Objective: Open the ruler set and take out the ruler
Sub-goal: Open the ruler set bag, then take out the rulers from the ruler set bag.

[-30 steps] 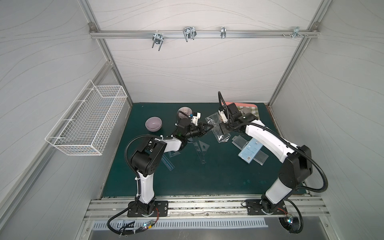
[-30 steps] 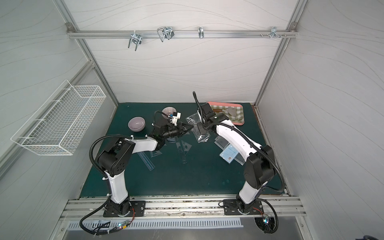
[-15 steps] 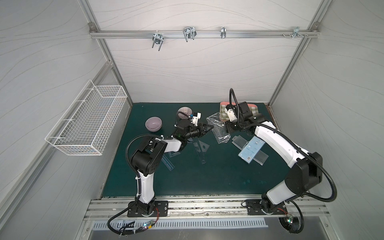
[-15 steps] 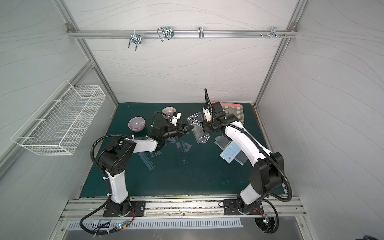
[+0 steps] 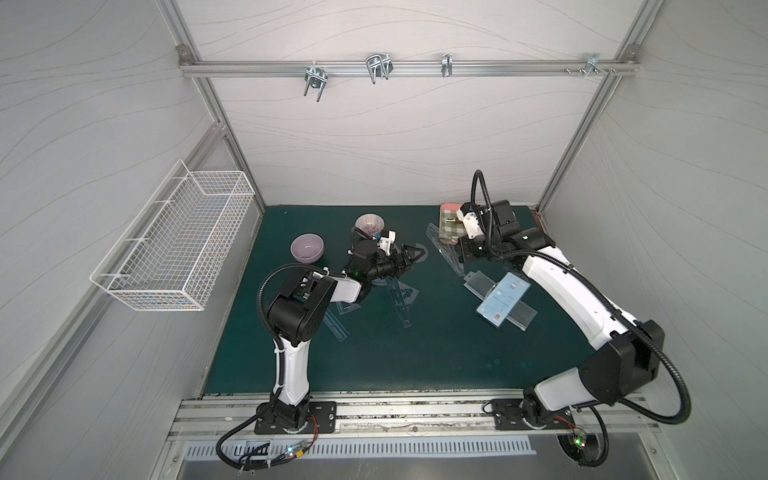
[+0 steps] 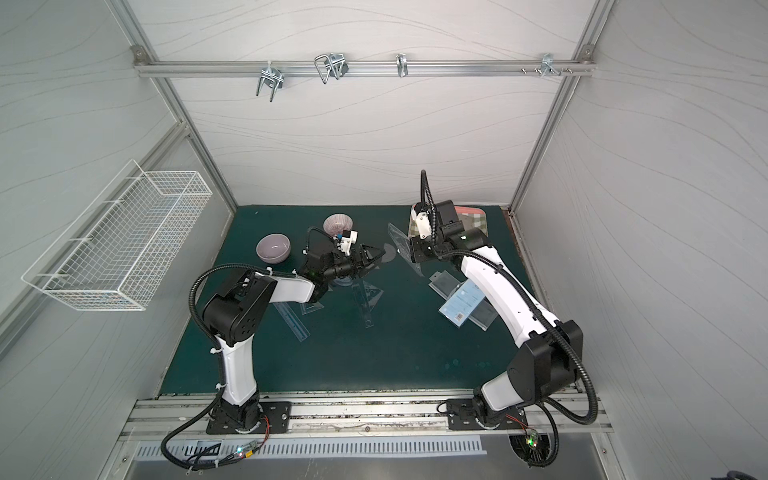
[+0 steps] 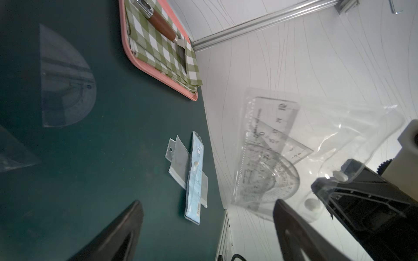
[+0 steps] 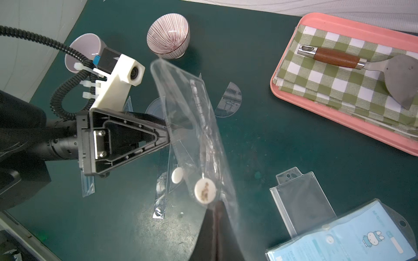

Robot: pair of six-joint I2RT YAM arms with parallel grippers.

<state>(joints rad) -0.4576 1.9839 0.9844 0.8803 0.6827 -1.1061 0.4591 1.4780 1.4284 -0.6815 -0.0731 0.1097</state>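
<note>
The ruler set is a clear snap-button pouch (image 8: 194,126) that hangs in the air over the green mat; both top views show it (image 5: 442,245) (image 6: 404,248). My right gripper (image 8: 218,206) is shut on its edge beside a white snap button (image 8: 204,191). Inside the pouch lie a clear straight ruler (image 7: 272,122), a set square and a protractor. My left gripper (image 7: 208,203) is open with nothing between its fingers. It points at the pouch (image 7: 328,144), which hangs just past one fingertip (image 7: 280,204). In a top view the left gripper (image 5: 409,257) sits left of the pouch.
A pink tray (image 5: 444,208) with a checked cloth and a spatula stands at the back right. Two bowls (image 5: 306,247) (image 5: 369,224) stand at the back left. Loose clear rulers (image 5: 401,305) and a protractor (image 8: 228,101) lie mid-mat, and a blue-card pouch (image 5: 500,301) lies on the right. A wire basket (image 5: 178,245) hangs on the left wall.
My left gripper has opened and let go of the pouch. The right arm has lifted the pouch higher, away from the left gripper.
</note>
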